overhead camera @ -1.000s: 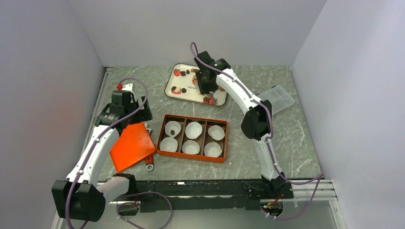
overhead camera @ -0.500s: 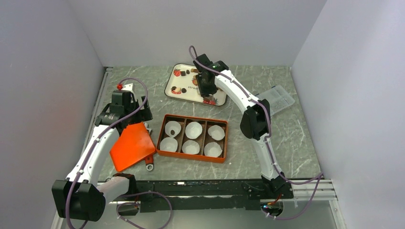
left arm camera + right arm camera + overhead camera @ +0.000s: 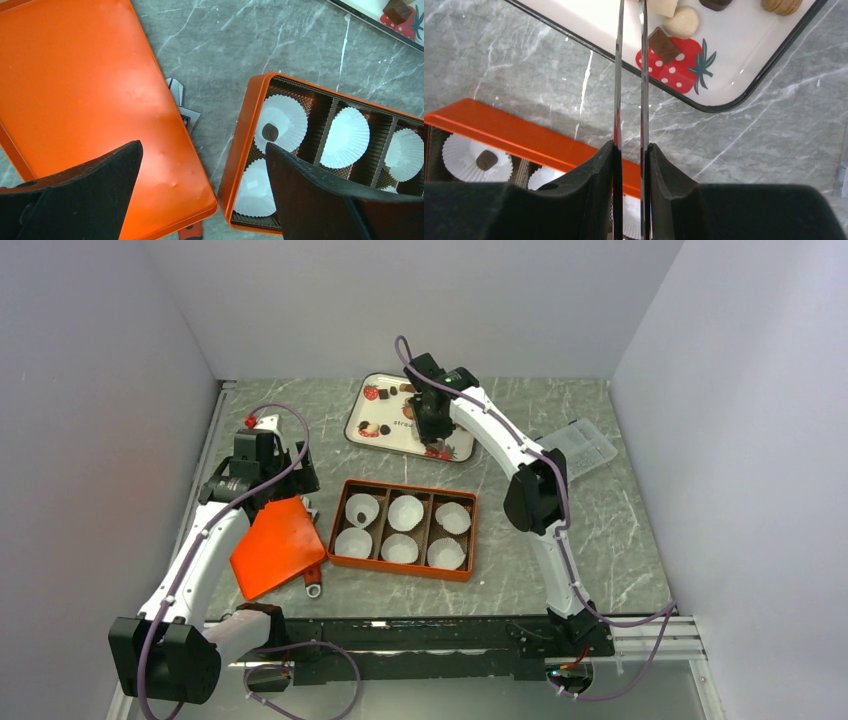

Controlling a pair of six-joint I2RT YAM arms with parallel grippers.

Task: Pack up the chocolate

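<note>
The right fingers (image 3: pixel 589 175) are pressing shut on thin metal tweezers (image 3: pixel 618 75), whose blades are reaching across the near edge of a white, black-rimmed tray (image 3: pixel 734 55). The tips are running out of the wrist view, so I cannot tell whether they are gripping anything. The left fingers (image 3: pixel 310 200) are hanging wide apart, holding nothing, above the gap between an orange lid (image 3: pixel 90 90) and an orange box (image 3: pixel 245 135).

Most of the chocolate (image 3: pixel 662 45) is lying loose on the tray at the far middle of the worktop (image 3: pixel 620 530). There are dark, tan and cream pieces, and one dark square is sitting on a red strawberry print. One dark piece (image 3: pixel 270 132) is sitting in the far-left paper cup (image 3: pixel 292 115) of the box, which is lying on the near side of the tray.

Grey stone-look sheeting with white veining is covering the worktop, and plain pale walls (image 3: pixel 430 300) are closing it in at the left, far and right. A clear plastic tub (image 3: pixel 580 445) is resting at the far right.
</note>
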